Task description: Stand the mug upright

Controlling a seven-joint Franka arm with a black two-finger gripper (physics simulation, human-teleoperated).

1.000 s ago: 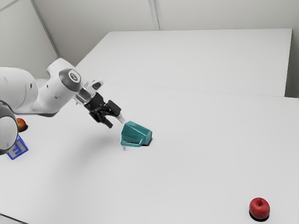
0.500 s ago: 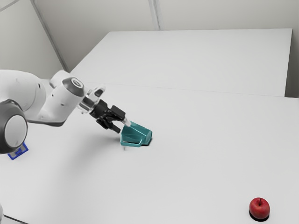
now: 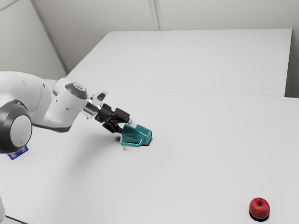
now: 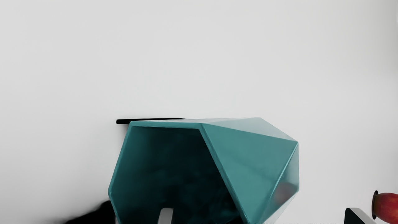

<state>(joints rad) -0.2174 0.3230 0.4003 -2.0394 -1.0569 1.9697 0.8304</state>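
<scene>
Righting the mug is outstanding: it lies on its side on the worktop, just before the hand, its mouth toward the wide-spread fingers; approach appears nearly complete, with closing, lifting and tilting left.

Mug partly outside wrist view
</scene>
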